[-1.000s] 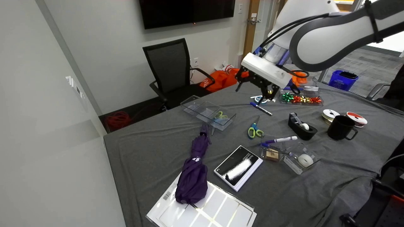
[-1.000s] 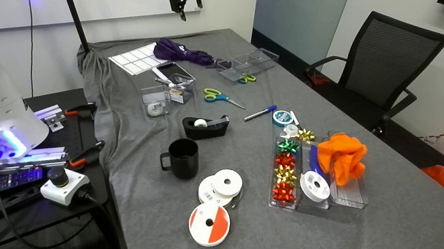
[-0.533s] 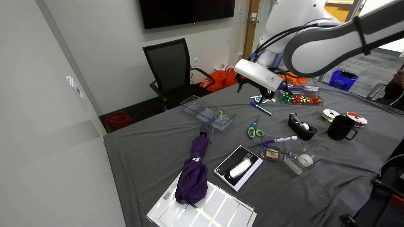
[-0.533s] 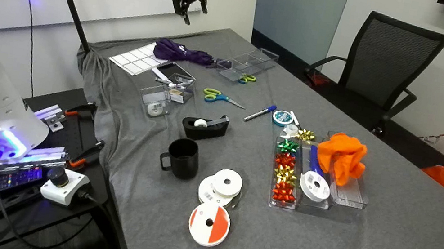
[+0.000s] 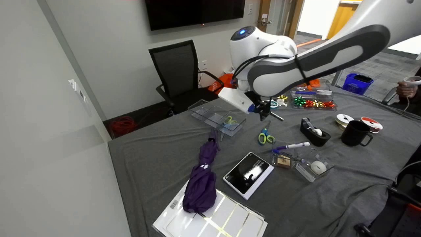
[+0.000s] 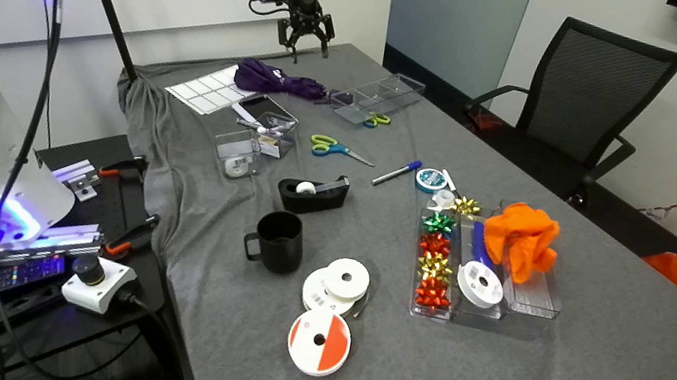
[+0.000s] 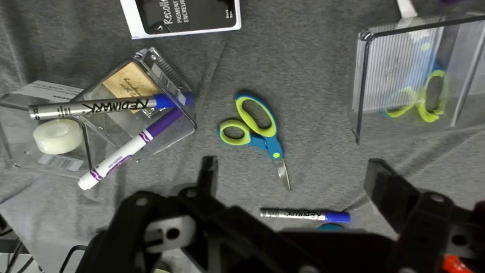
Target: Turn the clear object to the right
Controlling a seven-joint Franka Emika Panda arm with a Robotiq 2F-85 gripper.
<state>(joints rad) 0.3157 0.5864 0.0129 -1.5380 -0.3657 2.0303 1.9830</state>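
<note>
The clear object is a flat see-through organiser box with compartments. It lies on the grey cloth in both exterior views (image 5: 214, 118) (image 6: 383, 92) and shows at the upper right of the wrist view (image 7: 398, 127). Yellow-green and blue scissors handles show through its near end; whether they lie in or under it I cannot tell. My gripper (image 7: 293, 163) is open, with nothing between its fingers. It hangs above the table in an exterior view (image 6: 310, 56), pointing down and apart from the box. In an exterior view the gripper (image 5: 263, 113) is partly hidden by its mount.
Closed scissors (image 7: 271, 140) and a blue-capped marker (image 7: 303, 215) lie below the gripper. A purple umbrella (image 5: 200, 184) lies by the box's end. A black-and-white tablet-like item (image 5: 248, 174), small clear box (image 5: 310, 171), tape dispenser (image 5: 314, 133) and black mug (image 5: 354, 133) are nearby.
The arm has swung and lowered. The gripper has moved nearer the organiser box and now points more straight down; it stays open. The table objects have not moved.
</note>
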